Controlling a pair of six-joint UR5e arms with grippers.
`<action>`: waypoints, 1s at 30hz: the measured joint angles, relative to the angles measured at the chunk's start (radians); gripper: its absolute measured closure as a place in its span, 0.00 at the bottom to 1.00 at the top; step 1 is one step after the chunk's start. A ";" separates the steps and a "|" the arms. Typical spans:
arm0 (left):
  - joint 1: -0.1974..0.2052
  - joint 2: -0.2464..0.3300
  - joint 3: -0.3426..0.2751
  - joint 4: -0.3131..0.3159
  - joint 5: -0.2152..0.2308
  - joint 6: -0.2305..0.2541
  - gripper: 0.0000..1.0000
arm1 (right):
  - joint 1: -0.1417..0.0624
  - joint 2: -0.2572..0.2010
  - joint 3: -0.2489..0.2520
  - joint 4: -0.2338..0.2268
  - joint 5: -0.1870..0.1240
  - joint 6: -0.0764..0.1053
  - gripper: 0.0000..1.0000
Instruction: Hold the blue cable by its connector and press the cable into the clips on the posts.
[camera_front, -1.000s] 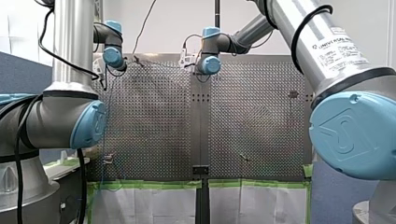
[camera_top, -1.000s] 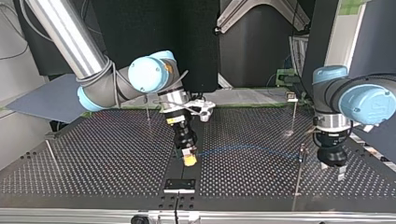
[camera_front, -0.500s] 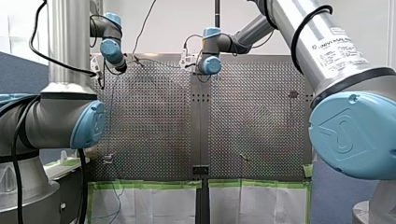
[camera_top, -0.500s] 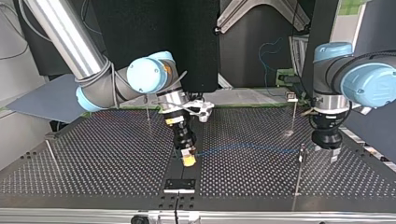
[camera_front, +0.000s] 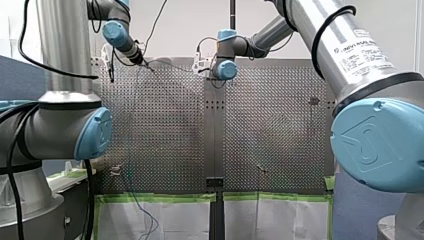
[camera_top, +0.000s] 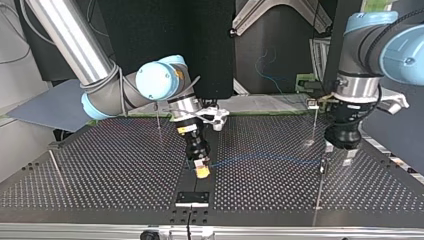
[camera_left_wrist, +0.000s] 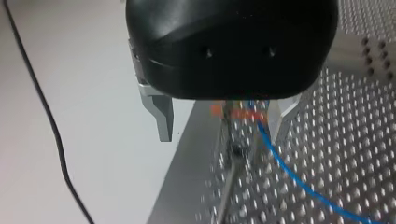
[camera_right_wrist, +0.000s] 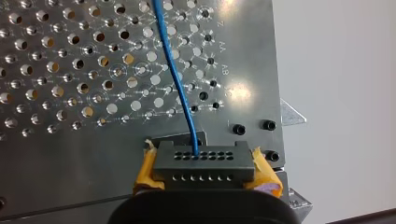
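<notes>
Since the earlier pictures my left arm's black end effector (camera_top: 337, 154) has gone up from the perforated metal desk (camera_top: 100, 170) and a little toward the top view's left, and it now hangs close to the top of a thin metal post (camera_top: 320, 186). My right arm has stayed where it was. In the left wrist view the two metal fingers (camera_left_wrist: 161, 116) of the left end effector are spread wide. The post's top and the thin blue cable (camera_left_wrist: 289, 177) show between them, the cable close to one finger, and I cannot tell if it touches. My right arm's end effector (camera_top: 202, 169) is over the middle of the desk, near the edge at the top view's bottom. Its yellow pads (camera_right_wrist: 145, 170) pinch a dark grey rectangular connector (camera_right_wrist: 204, 164) from both sides. The blue cable leaves the connector's face and runs above the desk toward the post at the top view's right.
</notes>
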 joint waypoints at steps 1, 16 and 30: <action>-0.009 0.011 0.000 -0.012 -0.003 0.004 0.00 | 0.000 0.000 0.000 0.000 0.000 0.000 1.00; -0.115 0.048 0.000 -0.138 -0.097 0.104 0.00 | 0.000 0.000 0.000 0.001 0.000 0.000 1.00; -0.089 -0.015 0.001 -0.087 -0.161 0.140 0.00 | 0.001 0.000 0.000 0.002 -0.001 0.001 1.00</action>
